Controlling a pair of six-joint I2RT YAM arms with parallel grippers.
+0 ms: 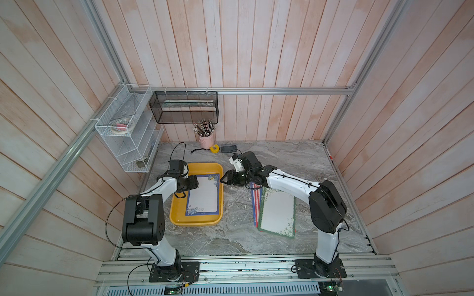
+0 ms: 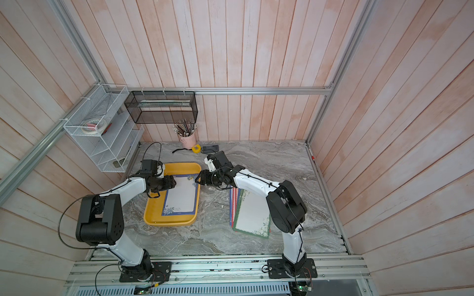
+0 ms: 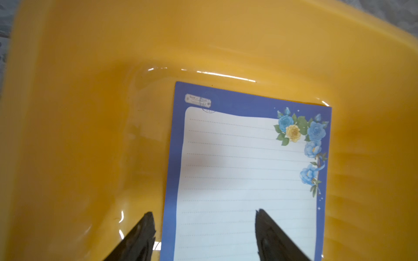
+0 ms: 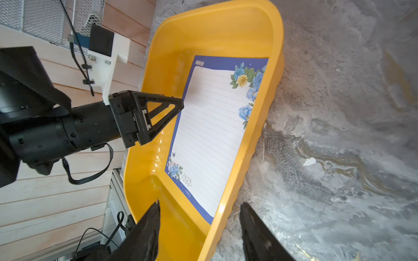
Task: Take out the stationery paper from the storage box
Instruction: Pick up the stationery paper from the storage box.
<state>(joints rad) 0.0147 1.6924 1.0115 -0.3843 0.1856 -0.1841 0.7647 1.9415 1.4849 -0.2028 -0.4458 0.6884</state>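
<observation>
Fingers (image 3: 140, 235) of the left gripper (image 1: 194, 183) stand apart and hold nothing. In the left wrist view one hangs over the bare yellow floor of the storage box (image 1: 202, 167) and the other over the blue-bordered sheet (image 1: 204, 196), with the sheet's left long edge running between them. Whether either tip touches anything cannot be told.

That sheet of stationery paper lies flat and face up inside the box. It has a ruled white centre and blue roses at its far right and near left corners. Its right edge sits against the box's right wall, and strips of yellow floor are bare on the box's left side and at its near end.

Behind the box, by the back wall, stand a pink cup of pencils (image 1: 206, 140), a yellow tape measure (image 1: 214, 148) and a small dark device (image 1: 228, 148).

At the far part of the box's right wall, the right gripper (image 1: 222, 179) is also spread and empty. In the right wrist view one of its fingers (image 4: 147, 230) is over the inside of the box and the other over the worktop (image 4: 339, 113), with the rim passing between them.

Right of the box and apart from it, a fanned stack of sheets lies on the worktop. The green-bordered sheet (image 1: 277, 212) is on top, and red and blue edges (image 1: 254, 202) show on the side toward the box.
</observation>
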